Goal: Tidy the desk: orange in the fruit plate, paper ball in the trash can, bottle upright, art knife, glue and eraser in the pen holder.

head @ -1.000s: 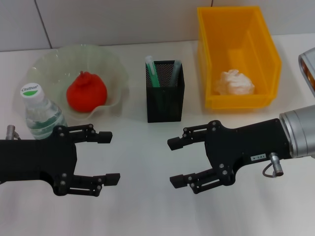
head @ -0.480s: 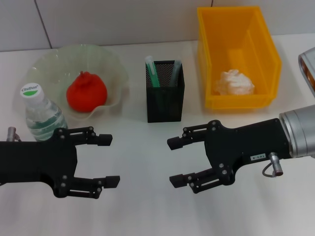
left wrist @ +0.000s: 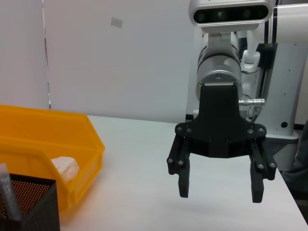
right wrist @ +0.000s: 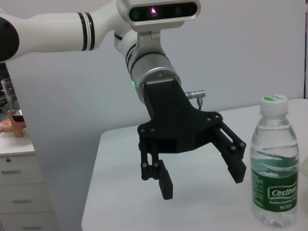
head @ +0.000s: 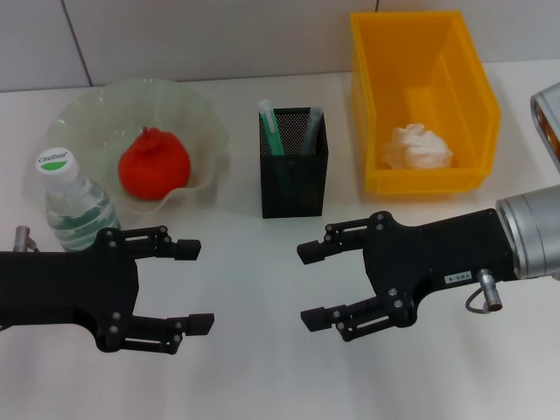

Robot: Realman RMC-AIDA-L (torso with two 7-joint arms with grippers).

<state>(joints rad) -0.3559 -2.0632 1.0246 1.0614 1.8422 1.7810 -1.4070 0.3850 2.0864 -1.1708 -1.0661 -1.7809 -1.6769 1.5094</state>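
Note:
The orange (head: 154,164) lies in the pale-green fruit plate (head: 197,114) at the back left. Beside the plate, the bottle (head: 74,208) stands upright (right wrist: 274,166). A paper ball (head: 420,147) rests inside the yellow trash can (head: 455,52). The black mesh pen holder (head: 293,179) holds a green-and-white stick and a grey one; the eraser is out of view. My left gripper (head: 196,286) hovers open and empty in front of the bottle. My right gripper (head: 310,285) faces it, open and empty, in front of the pen holder.
A white wall runs behind the table. The trash can (left wrist: 53,139) and pen holder (left wrist: 29,204) also show in the left wrist view. A silver robot part (head: 547,114) sits at the far right edge.
Both grippers have stayed where they were. Nothing has moved.

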